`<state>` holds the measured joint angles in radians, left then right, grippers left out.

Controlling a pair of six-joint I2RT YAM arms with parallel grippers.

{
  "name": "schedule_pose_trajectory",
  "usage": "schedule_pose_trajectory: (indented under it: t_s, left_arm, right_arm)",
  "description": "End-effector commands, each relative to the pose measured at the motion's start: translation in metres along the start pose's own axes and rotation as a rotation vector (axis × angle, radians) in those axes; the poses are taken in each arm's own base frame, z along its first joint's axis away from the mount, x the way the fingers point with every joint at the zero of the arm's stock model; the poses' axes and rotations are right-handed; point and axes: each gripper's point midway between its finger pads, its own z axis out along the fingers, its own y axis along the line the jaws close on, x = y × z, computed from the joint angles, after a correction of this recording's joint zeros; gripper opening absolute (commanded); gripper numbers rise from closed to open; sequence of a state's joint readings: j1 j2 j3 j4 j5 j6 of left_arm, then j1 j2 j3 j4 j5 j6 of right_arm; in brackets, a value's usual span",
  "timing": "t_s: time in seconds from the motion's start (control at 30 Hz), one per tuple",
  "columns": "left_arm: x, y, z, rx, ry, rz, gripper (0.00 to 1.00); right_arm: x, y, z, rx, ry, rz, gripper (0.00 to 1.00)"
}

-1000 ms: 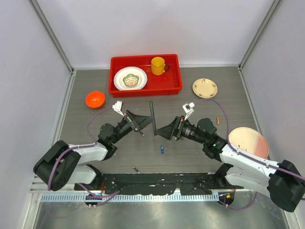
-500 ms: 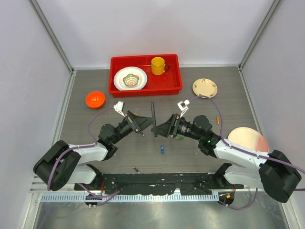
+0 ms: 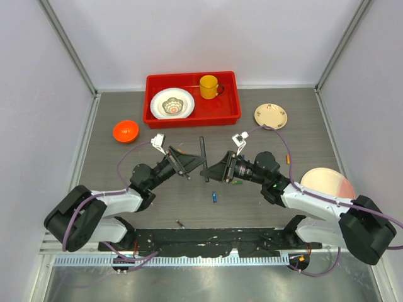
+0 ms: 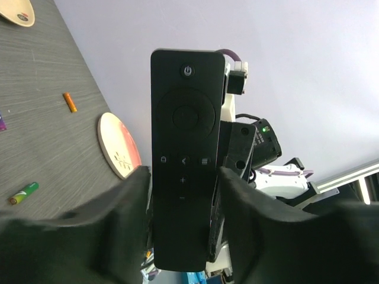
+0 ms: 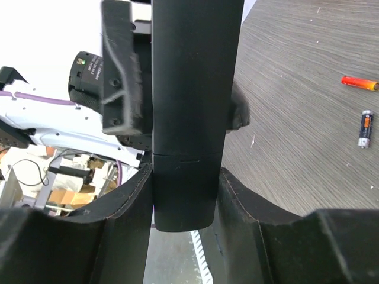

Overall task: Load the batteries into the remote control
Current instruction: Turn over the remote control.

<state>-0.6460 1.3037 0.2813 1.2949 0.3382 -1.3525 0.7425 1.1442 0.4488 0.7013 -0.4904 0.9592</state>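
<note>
Black remote control [image 4: 186,160]: upright, button face to camera, power button uppermost, lower half between the opening fingers [image 4: 127,207] of the left gripper [image 4: 185,173]. Right arm [image 4: 263,142] directly behind. Table [image 4: 35,71] beyond: green battery [image 4: 23,193], orange battery [image 4: 70,102], pink plate [image 4: 118,145], cream plate [image 4: 15,12] farthest.

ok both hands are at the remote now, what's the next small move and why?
Probably finish opening the left hand to let go of the remote control. The left hand is opening around it, button side facing its camera; the right hand's fingers hold its lower end. That hold should let the left hand come free.
</note>
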Motion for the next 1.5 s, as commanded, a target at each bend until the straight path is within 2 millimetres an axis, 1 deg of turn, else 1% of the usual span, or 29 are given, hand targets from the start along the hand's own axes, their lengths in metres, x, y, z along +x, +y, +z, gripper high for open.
schedule_pose_trajectory:
  t_s: [0.0, 0.03, 0.07, 0.1, 0.13, 0.17, 0.2, 0.23, 0.27, 0.3, 0.33, 0.37, 0.4, 0.43, 0.47, 0.57, 0.63, 0.67, 0.7, 0.77, 0.8, 0.9, 0.97, 1.0, 1.03, 1.1, 1.27, 1.33, 1.47]
  left_arm:
    - [-0.014, -0.064, -0.002, 0.255, -0.058, 0.121, 0.86]
    - [-0.015, -0.06, -0.003, 0.242, -0.064, 0.122, 0.99]
    - [-0.017, -0.058, -0.003, 0.229, -0.071, 0.121, 1.0]
    - [-0.021, -0.053, -0.003, 0.201, -0.078, 0.124, 1.0]
    - [-0.022, -0.048, -0.003, 0.179, -0.077, 0.14, 1.0]
    - [-0.026, -0.048, 0.0, 0.162, -0.077, 0.148, 1.0]
    - [-0.025, -0.031, 0.001, 0.06, -0.055, 0.136, 1.0]
    - [-0.024, -0.023, 0.003, 0.007, -0.036, 0.19, 1.0]
    - [-0.028, -0.029, 0.012, -0.021, -0.016, 0.234, 1.0]
    - [-0.02, 0.003, 0.009, -0.19, 0.045, 0.211, 1.0]
    - [-0.027, 0.002, 0.009, -0.23, 0.025, 0.288, 1.0]
    - [-0.033, -0.004, 0.014, -0.249, 0.011, 0.312, 1.0]
    - [-0.029, -0.001, 0.013, -0.281, 0.024, 0.314, 1.0]
    - [-0.036, -0.004, 0.013, -0.293, -0.015, 0.329, 1.0]
    - [-0.038, -0.006, 0.014, -0.294, -0.028, 0.337, 1.0]
    - [-0.032, -0.006, 0.021, -0.305, -0.007, 0.355, 1.0]
    - [-0.024, 0.004, 0.022, -0.362, 0.031, 0.365, 1.0]
    - [-0.02, 0.004, 0.028, -0.376, 0.038, 0.379, 1.0]
    - [-0.018, 0.01, 0.027, -0.406, 0.05, 0.39, 1.0]
    - [-0.015, 0.01, 0.032, -0.417, 0.052, 0.394, 1.0]
    - [-0.013, 0.017, 0.033, -0.436, 0.056, 0.391, 1.0]
    - [-0.009, 0.022, 0.04, -0.445, 0.071, 0.377, 1.0]
    - [-0.005, 0.02, 0.045, -0.425, 0.073, 0.361, 1.0]
    - [-0.005, 0.015, 0.05, -0.396, 0.064, 0.362, 0.98]
    - [-0.004, 0.018, 0.051, -0.398, 0.06, 0.36, 0.96]
    - [-0.003, 0.013, 0.056, -0.372, 0.043, 0.36, 0.9]
    - [-0.002, 0.016, 0.064, -0.367, 0.035, 0.358, 0.78]
    - [-0.002, 0.015, 0.069, -0.357, 0.034, 0.359, 0.75]
    - [0.007, 0.016, 0.076, -0.352, 0.059, 0.357, 0.68]
  right_arm:
    - [-0.003, 0.018, -0.01, -0.023, 0.027, -0.124, 0.22]
    - [-0.01, 0.022, -0.01, -0.008, 0.024, -0.208, 0.21]
    - [-0.001, 0.008, -0.019, 0.083, 0.078, -0.215, 0.2]
    - [-0.001, 0.004, -0.022, 0.123, 0.095, -0.244, 0.2]
    - [-0.015, 0.006, -0.023, 0.172, 0.073, -0.289, 0.19]
    - [-0.002, -0.015, -0.035, 0.272, 0.162, -0.325, 0.19]
    - [-0.004, -0.019, -0.039, 0.309, 0.181, -0.349, 0.18]
    - [-0.017, -0.018, -0.041, 0.361, 0.16, -0.39, 0.18]
    - [-0.012, -0.029, -0.052, 0.425, 0.211, -0.414, 0.18]
    - [-0.015, -0.033, -0.055, 0.464, 0.218, -0.437, 0.18]
    - [-0.02, -0.031, -0.056, 0.487, 0.216, -0.462, 0.18]
    - [-0.022, -0.042, -0.063, 0.565, 0.223, -0.474, 0.18]
    - [-0.023, -0.044, -0.064, 0.586, 0.228, -0.493, 0.17]
    - [-0.022, -0.043, -0.061, 0.599, 0.237, -0.506, 0.17]
    - [-0.025, -0.049, -0.064, 0.648, 0.23, -0.516, 0.17]
    - [-0.026, -0.05, -0.062, 0.668, 0.225, -0.519, 0.17]
    - [-0.033, -0.052, -0.063, 0.704, 0.194, -0.522, 0.17]
    - [-0.031, -0.052, -0.061, 0.705, 0.199, -0.527, 0.17]
    - [-0.032, -0.053, -0.062, 0.714, 0.195, -0.529, 0.17]
    - [-0.032, -0.051, -0.06, 0.71, 0.195, -0.529, 0.17]
    - [-0.031, -0.05, -0.058, 0.708, 0.196, -0.527, 0.17]
    - [-0.031, -0.047, -0.055, 0.699, 0.198, -0.525, 0.17]
    - [-0.031, -0.046, -0.053, 0.695, 0.197, -0.526, 0.17]
    - [-0.03, -0.046, -0.053, 0.695, 0.198, -0.524, 0.17]
    - [-0.03, -0.045, -0.052, 0.694, 0.2, -0.528, 0.17]
    - [-0.029, -0.044, -0.051, 0.693, 0.198, -0.528, 0.18]
    - [-0.027, -0.042, -0.05, 0.689, 0.206, -0.532, 0.17]
    - [-0.026, -0.042, -0.05, 0.691, 0.205, -0.529, 0.17]
    - [-0.025, -0.041, -0.05, 0.691, 0.207, -0.532, 0.18]
